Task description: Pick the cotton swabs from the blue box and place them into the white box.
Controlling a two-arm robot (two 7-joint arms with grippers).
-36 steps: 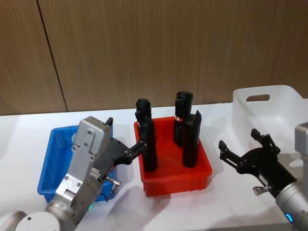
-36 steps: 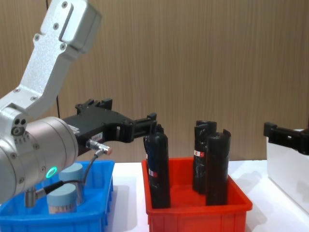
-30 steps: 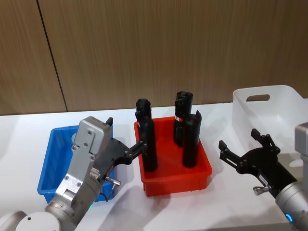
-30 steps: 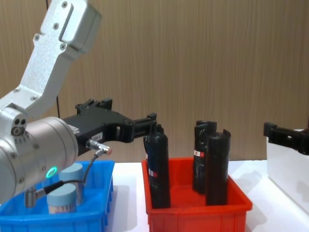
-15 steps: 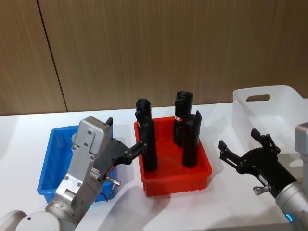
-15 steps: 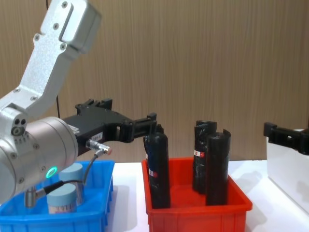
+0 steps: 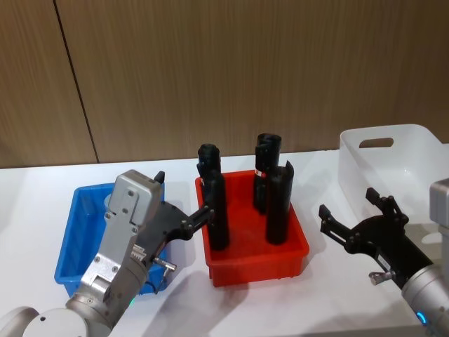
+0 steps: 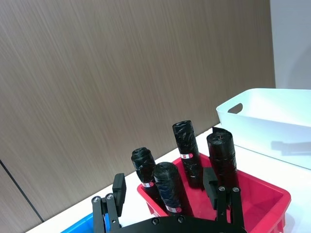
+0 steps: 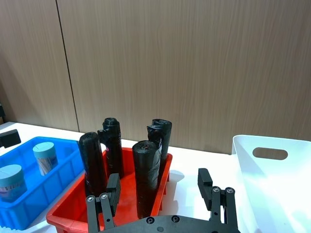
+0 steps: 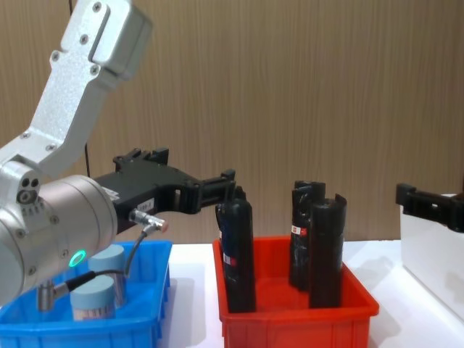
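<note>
Two cotton swabs [image 9: 45, 158] — small clear cylindrical jars with grey-blue round lids and pale sticks inside — stand upright in the blue box [image 9: 58, 174], near one another but not touching. This shallow, bright blue plastic bin with flared rim sits at the robot's left on the white table [image 7: 28, 203]. Just beside it, in the middle, stands a red plastic bin [image 7: 256, 265] holding four tall black cylinders [image 7: 277, 203], each upright or close to it. The white box [image 7: 351, 168], a smooth white plastic bin with a slot-shaped handle cutout, stands at the right, apart from the red bin.

The left pincer [image 7: 184, 194] hangs above the right side of the blue box and points toward the red bin. Its black fingers are spread wide with nothing between them. In the chest view one fingertip ends close to the top of the nearest black cylinder, while the jars stand lower down, under the arm.

The right pincer [image 7: 349, 203] hovers over the table in front of the gap between the red bin and the white box — its fingers likewise spread wide and empty. A brown wood-panelled wall [image 7: 231, 70] rises behind the table.
</note>
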